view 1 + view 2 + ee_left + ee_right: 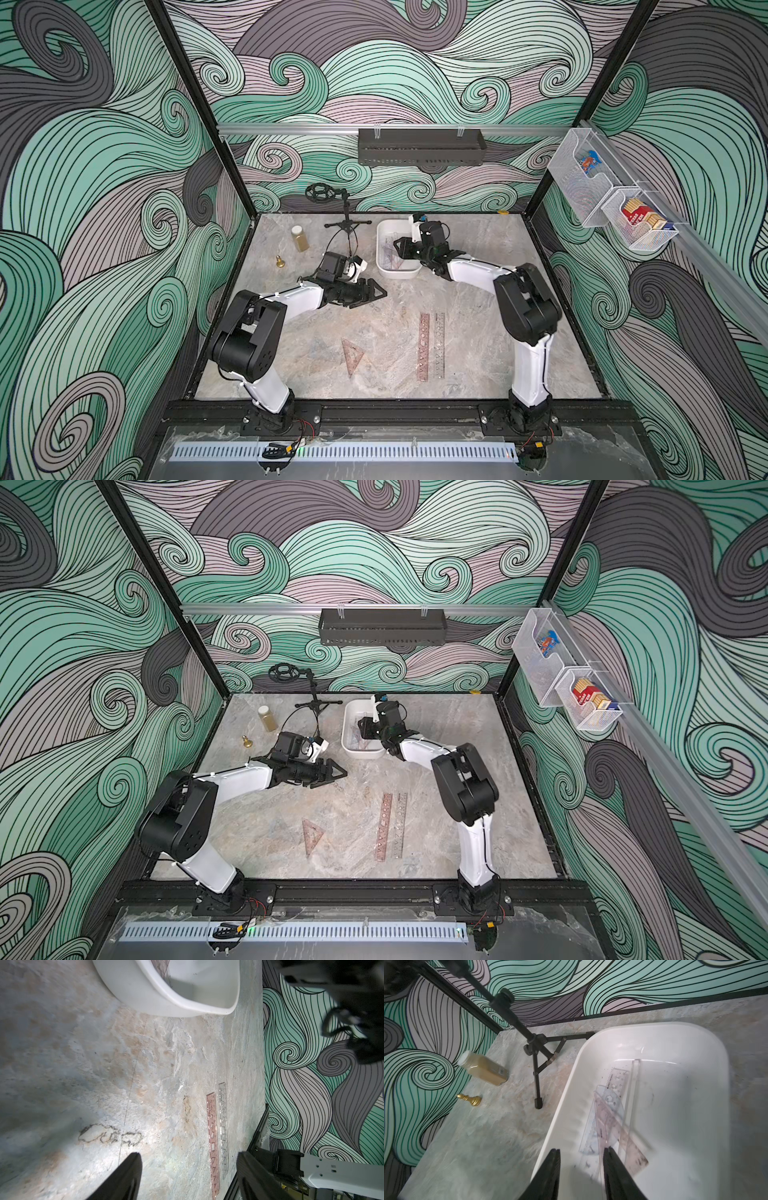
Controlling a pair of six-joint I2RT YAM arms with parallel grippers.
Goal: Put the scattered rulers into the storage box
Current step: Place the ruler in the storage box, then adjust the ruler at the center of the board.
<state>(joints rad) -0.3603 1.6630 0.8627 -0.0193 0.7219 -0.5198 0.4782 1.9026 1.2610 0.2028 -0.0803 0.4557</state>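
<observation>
- R gripper (582, 1149) hangs over the storage box (675, 1028), which sits far-centre on the bench (478, 291). Its jaws stand apart w/ nothing pinched btw them.
- Several rulers (610, 1118) lie overlapped inside the box, along its left side. A thin clear edge runs just beside one finger.
- Step in hand, as we judge it: let go & retreat. We'd open wider, then lift straight up, so no finger drags that clear edge back over the low wall.
- L gripper (188, 1153) hovers over mid-bench, spread wide, empty.
- Not yet boxed: pinkish-brown ruler (423, 347) & clear ruler (439, 345) side by side, near-right; set square (352, 355) near-centre.
- These lie dead flat, so we expect the next pick needs an edge nip or a slide, not a top-down pinch.
</observation>
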